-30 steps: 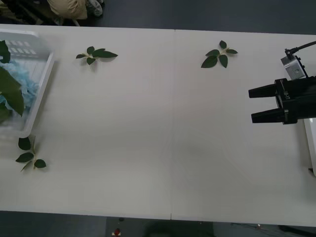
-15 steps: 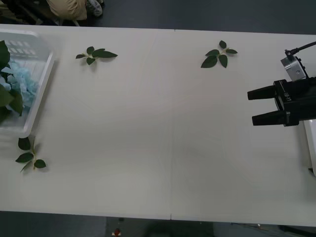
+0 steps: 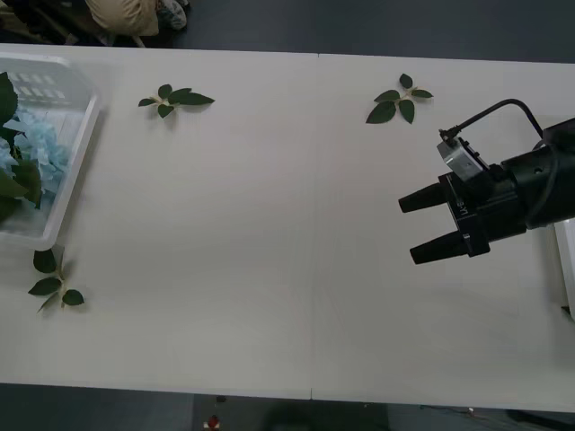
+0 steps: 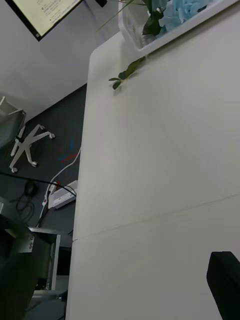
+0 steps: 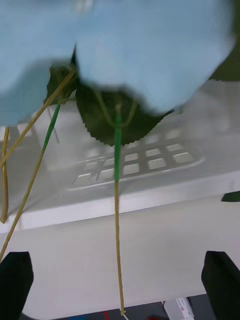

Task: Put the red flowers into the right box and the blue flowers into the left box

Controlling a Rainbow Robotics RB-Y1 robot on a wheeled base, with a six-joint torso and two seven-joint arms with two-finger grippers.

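Right gripper (image 3: 420, 228) hung over the right part of the white table (image 3: 269, 269), arm reaching in from the right edge, black fingers spread apart and pointing toward the table's middle, nothing between them. Wrist camera block and its looped cable sat on top of the wrist. Right box (image 3: 566, 269) showed as a white rim at the right edge, just beside the arm.

Left gripper (image 5: 117, 285) was at the left box (image 3: 63, 180), fingers spread wide at the two corners of its wrist view, thin yellow-green stems running between them without touching either finger. Blue flowers (image 3: 36, 148) lay inside the left box, pale clusters with dark leaves; the wrist view looked down past the blooms toward the slotted wall.

Loose leaf sprigs lay on the table: one at far left-centre (image 3: 175, 99), one at far right-centre (image 3: 398, 99), one just beside the left box's near corner (image 3: 52, 283)
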